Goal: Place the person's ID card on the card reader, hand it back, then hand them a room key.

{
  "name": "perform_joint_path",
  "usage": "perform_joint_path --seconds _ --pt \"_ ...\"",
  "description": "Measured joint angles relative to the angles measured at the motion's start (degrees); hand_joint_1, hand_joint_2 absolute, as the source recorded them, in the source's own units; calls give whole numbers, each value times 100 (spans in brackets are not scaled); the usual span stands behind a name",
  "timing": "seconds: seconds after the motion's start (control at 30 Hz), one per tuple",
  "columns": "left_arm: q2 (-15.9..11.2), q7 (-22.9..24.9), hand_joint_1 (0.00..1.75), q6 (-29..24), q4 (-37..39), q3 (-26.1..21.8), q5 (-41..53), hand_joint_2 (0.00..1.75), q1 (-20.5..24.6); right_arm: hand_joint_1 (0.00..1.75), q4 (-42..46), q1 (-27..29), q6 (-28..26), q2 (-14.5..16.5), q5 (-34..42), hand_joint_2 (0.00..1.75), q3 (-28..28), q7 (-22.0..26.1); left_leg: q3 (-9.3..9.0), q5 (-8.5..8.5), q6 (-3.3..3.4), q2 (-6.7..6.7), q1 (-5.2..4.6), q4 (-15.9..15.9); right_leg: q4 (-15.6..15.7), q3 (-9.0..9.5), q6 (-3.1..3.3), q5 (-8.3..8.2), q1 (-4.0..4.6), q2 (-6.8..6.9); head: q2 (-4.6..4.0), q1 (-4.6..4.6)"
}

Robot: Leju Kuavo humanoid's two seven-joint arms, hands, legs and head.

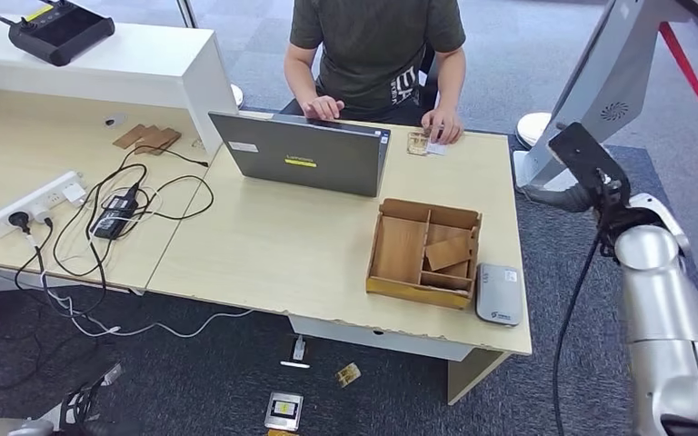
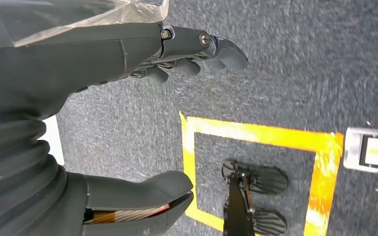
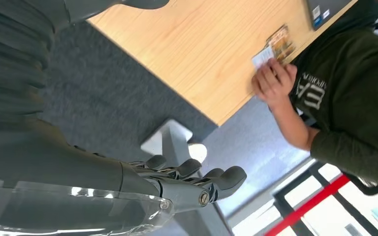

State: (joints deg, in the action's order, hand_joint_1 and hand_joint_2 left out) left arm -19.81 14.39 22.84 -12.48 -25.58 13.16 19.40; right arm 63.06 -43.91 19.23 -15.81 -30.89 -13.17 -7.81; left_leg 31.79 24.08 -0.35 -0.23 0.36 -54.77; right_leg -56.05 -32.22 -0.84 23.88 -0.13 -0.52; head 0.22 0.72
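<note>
The pale wood-grain surface [image 1: 273, 245] carries everything the task needs, and a person in a dark green T-shirt [image 1: 373, 41] sits at its far edge behind an open grey laptop [image 1: 302, 156]. Near the front right corner stands a shallow brown wooden tray with compartments [image 1: 424, 252], a loose wooden card leaning in one of them; whether that is the room key I cannot tell. Touching or just beside the tray's right side, at the front edge, lies the small grey card reader [image 1: 498, 292]. The person's ID card [image 1: 418, 143], small and pale with a printed face, rests at the far edge just beside the person's hand [image 1: 443, 124]. The right robot hand [image 3: 192, 179] hangs off the right edge of the surface over carpet, fingers loosely extended and grasping nothing; the left robot hand [image 2: 177, 54] hangs over the floor, likewise released and empty. The card lies flat, so the risk I judge greatest is fingers skidding it off the far edge, or brushing the person's hand during the reach.
</note>
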Motion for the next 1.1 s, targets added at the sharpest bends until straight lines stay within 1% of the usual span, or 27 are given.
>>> perform_joint_path --seconds 0.07,0.17,0.27,0.33,0.43,0.5,0.6,0.73,0.83,0.97,1.1 --pt "-42 -12 0 0 0 -15 -14 175 -30 0 531 228 16 -121 -70 175 -12 -80 0 0 -1 1 1 1 -1 -1 2 2 1 -1 0 1" --pt "-73 -14 0 -9 0 -23 -19 175 -43 0 1105 443 37 -243 -132 175 -30 -113 0 0 -2 1 2 1 -3 -1 4 3 3 -1 0 0" --pt "-90 -32 0 -28 0 -32 -20 175 -48 0 1667 720 19 -334 -637 175 -68 -52 -3 0 -3 0 9 1 -1 7 4 4 9 0 0 -1" --pt "-93 -55 0 -46 0 -42 -17 175 -55 0 2142 1120 -24 -356 -1219 175 -159 -34 -7 2 -5 -2 15 1 1 16 4 6 14 1 1 -2" --pt "-93 -71 0 -73 0 -56 -10 175 -57 0 2782 1892 -209 -334 -1958 175 -412 -30 -7 9 -8 -6 17 1 2 18 5 11 16 2 0 0" --pt "-93 -73 0 -84 0 -59 -10 175 -56 0 3046 2332 -432 -310 -2220 175 -585 -8 -6 14 -11 -6 17 1 1 17 7 15 16 2 0 0" --pt "-95 -73 0 -101 0 -61 -15 175 -57 0 3258 2744 -697 -279 -2358 175 -811 46 -7 17 -13 -4 17 2 1 16 11 19 16 1 0 -1" --pt "-105 -76 0 -121 0 -63 -16 175 -60 0 3361 3047 -908 -250 -2285 175 -1057 122 -7 17 -14 -4 17 3 0 14 11 20 16 1 0 0" --pt "-114 -107 0 -165 0 -63 7 175 -62 0 3390 3079 -1114 -285 -1799 175 -1092 199 -8 16 -14 -3 16 2 0 14 11 19 15 1 0 -1" --pt "-132 -157 0 -205 0 -62 108 175 -74 0 3486 2953 -1238 -496 -1095 175 -873 310 -11 16 -13 -1 13 2 1 15 10 19 12 1 0 -1" --pt "-147 -245 0 -173 0 -58 220 175 -120 0 3665 2987 -1358 -723 -934 175 -500 264 -13 18 -12 -1 10 1 3 17 10 19 9 1 0 -1"
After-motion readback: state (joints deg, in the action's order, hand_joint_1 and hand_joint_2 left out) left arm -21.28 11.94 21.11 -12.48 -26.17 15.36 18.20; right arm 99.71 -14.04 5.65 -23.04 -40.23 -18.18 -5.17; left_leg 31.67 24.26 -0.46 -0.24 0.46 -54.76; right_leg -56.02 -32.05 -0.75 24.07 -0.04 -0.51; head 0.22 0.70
